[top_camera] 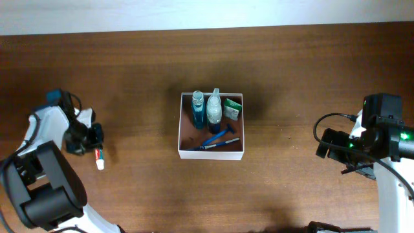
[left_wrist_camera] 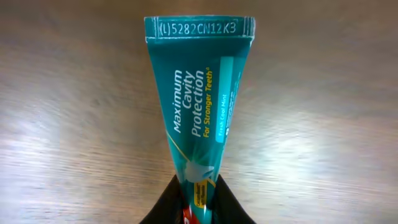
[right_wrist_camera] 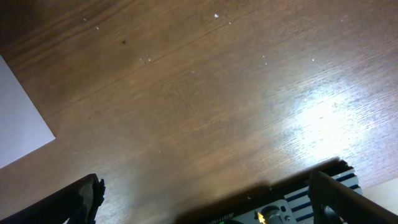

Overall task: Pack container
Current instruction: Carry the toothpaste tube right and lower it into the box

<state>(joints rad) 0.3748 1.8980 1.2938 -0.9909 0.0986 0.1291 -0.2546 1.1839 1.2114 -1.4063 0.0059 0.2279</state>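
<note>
The container (top_camera: 180, 129) is a square white-walled box with a reddish-brown floor at the table's middle. It holds a blue bottle (top_camera: 197, 110), a pale bottle (top_camera: 214, 109), a green-and-white packet (top_camera: 233, 107) and a blue razor (top_camera: 217, 138). My left gripper (top_camera: 89, 138) is at the far left, well away from the container, shut on a teal toothpaste tube (top_camera: 99, 157). In the left wrist view the tube (left_wrist_camera: 199, 106) runs up from between the fingers (left_wrist_camera: 199, 208), just above the wood. My right gripper (top_camera: 328, 145) is open and empty at the far right; its fingers (right_wrist_camera: 208, 199) are wide apart.
The table is dark brown wood (top_camera: 304, 77), with a pale wall strip along the far edge (top_camera: 207, 13). A white surface (right_wrist_camera: 18, 124) shows at the left edge of the right wrist view. The arm bases stand at both bottom corners.
</note>
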